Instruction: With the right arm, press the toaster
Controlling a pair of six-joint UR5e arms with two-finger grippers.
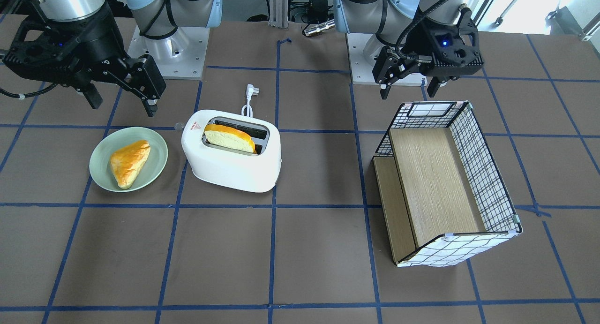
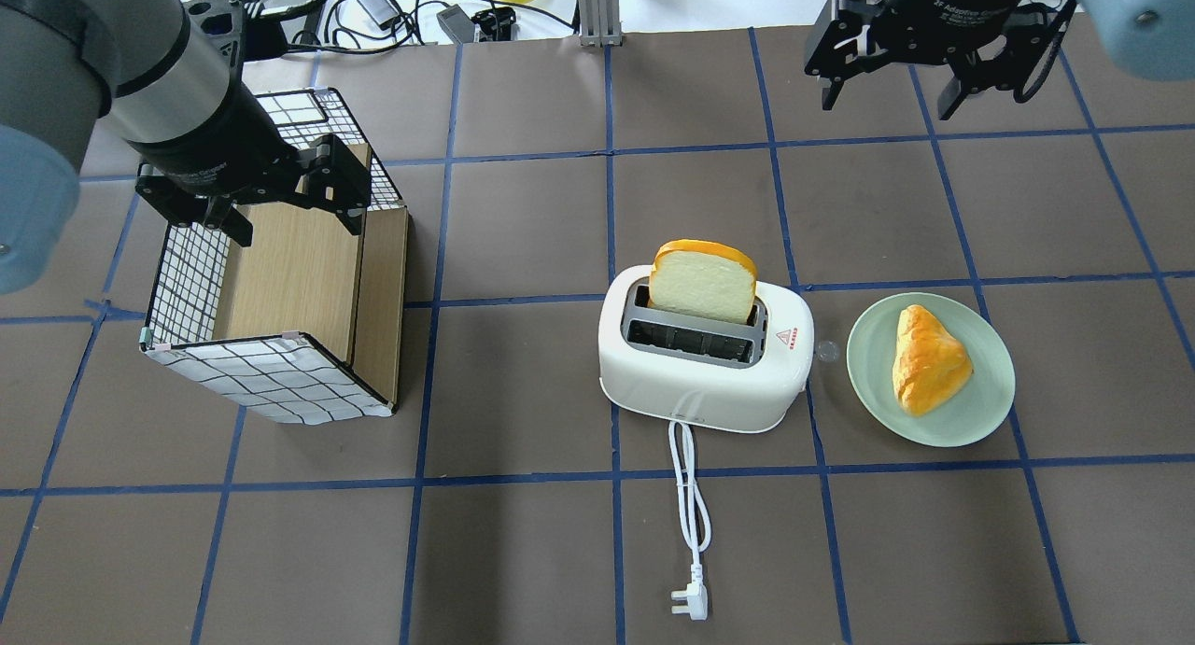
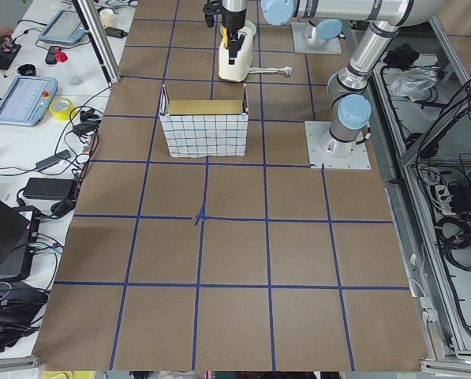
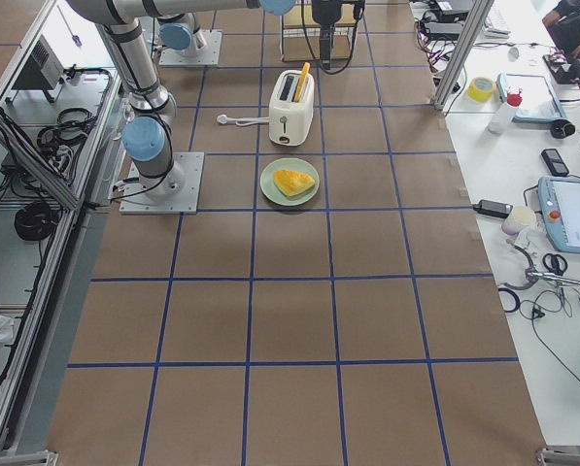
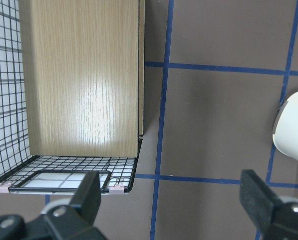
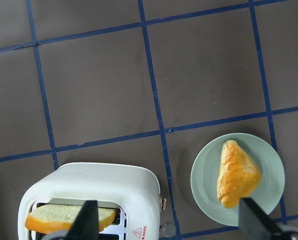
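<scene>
The white toaster [image 1: 232, 167] stands mid-table with a bread slice [image 1: 229, 137] upright in one slot; it also shows in the overhead view [image 2: 705, 388] and the right wrist view [image 6: 94, 187]. Its white cord and plug [image 2: 689, 505] lie on the table toward the robot. My right gripper [image 1: 122, 101] is open and empty; it hangs high above the table, clear of the toaster, also seen in the overhead view [image 2: 889, 94]. My left gripper [image 2: 291, 220] is open and empty above the grid-patterned box [image 2: 280, 281].
A pale green plate [image 1: 157, 146] with a golden pastry [image 1: 129, 163] sits right beside the toaster, on the right arm's side. The grid-patterned box [image 1: 436, 183] stands upright, its open side facing the toaster, on the left arm's side.
</scene>
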